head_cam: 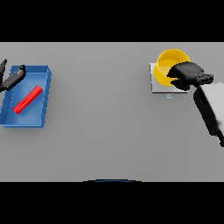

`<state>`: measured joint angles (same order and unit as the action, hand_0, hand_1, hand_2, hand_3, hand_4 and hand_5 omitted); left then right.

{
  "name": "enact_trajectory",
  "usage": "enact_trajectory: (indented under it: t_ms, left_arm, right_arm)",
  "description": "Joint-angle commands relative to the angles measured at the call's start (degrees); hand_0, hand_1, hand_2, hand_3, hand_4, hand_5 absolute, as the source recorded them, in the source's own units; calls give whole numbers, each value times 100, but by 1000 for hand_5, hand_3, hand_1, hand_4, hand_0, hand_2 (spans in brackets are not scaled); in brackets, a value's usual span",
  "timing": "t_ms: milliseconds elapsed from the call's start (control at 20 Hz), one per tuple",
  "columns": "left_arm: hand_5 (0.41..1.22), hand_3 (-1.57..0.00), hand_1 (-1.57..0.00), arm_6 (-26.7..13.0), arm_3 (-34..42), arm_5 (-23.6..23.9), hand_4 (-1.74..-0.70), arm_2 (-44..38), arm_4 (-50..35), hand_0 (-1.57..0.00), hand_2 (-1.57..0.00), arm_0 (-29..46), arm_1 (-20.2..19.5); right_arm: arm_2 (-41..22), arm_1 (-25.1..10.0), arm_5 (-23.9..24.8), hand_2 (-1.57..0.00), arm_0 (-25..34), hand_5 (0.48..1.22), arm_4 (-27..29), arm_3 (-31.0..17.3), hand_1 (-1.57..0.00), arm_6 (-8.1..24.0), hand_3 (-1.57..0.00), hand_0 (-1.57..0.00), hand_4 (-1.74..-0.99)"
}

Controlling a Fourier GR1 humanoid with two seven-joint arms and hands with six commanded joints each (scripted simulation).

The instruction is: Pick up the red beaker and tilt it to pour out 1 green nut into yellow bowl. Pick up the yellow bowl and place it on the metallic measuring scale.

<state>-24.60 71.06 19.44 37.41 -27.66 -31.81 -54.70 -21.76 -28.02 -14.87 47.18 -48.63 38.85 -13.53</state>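
The robot's white and grey right arm reaches up from the right edge toward the far right, its dark right hand [189,74] turned leftward with fingers curled, while the dark left hand [13,78] shows at the far left edge, fingers extended and relaxed.

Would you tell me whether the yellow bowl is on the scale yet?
Not yet: the yellow bowl is held just above the metallic scale, the right hand at its rim.
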Motion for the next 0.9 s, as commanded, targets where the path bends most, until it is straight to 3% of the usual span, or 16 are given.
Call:
enact_trajectory:
  t_ms: [0, 100, 150, 200, 300, 450, 650, 850]
  left_arm:
    - [712, 1, 1, -9, -17, -10, -727, 24, 7, 1, 1, -23, 55]
    - [715, 1, 1, 12, -133, -25, -727, 15, 30, 1, 1, -61, 86]
    - [717, 1, 1, 38, -143, -44, -729, -18, -13, 1, 1, -35, 75]
    - [720, 1, 1, 39, -172, -49, -730, -18, -11, 1, 1, -55, 100]
    - [728, 1, 1, 102, -236, -83, -733, 2, 7, 1, 1, -84, 173]
    - [717, 1, 1, 94, -202, -54, -727, 6, 19, 1, 1, -97, 172]
    - [703, 1, 1, 97, -220, -78, -722, 9, 22, 1, 1, -67, 145]
    - [696, 1, 1, 22, -297, -119, -719, -2, 13, 1, 1, -172, 181]
  right_arm:
    - [6, -17, -8, -1363, 44, 1221, 0, -18, -1571, -35, -1487, -1417, -1741]
    - [-2, 12, -65, -1385, 39, 1221, -6, -77, -1571, 27, -1363, -1397, -1741]
    - [23, 26, -110, -1423, 33, 1221, 38, -52, -1459, 26, -1198, -1332, -1741]
    - [56, 16, -141, -1330, 45, 1221, 69, -74, -1322, -92, -1057, -1128, -1701]
    - [118, 7, -230, -1042, 12, 1072, 141, -22, -980, 8, -833, -721, -1619]
    - [86, -34, -330, -693, 23, 933, 97, -86, -582, 63, -613, -369, -1539]
    - [-47, -60, -277, -375, 79, 842, -35, -116, -243, -102, -449, -150, -1469]
    - [-37, -44, -432, -161, 63, 785, -18, -122, -99, 111, -323, -61, -1422]
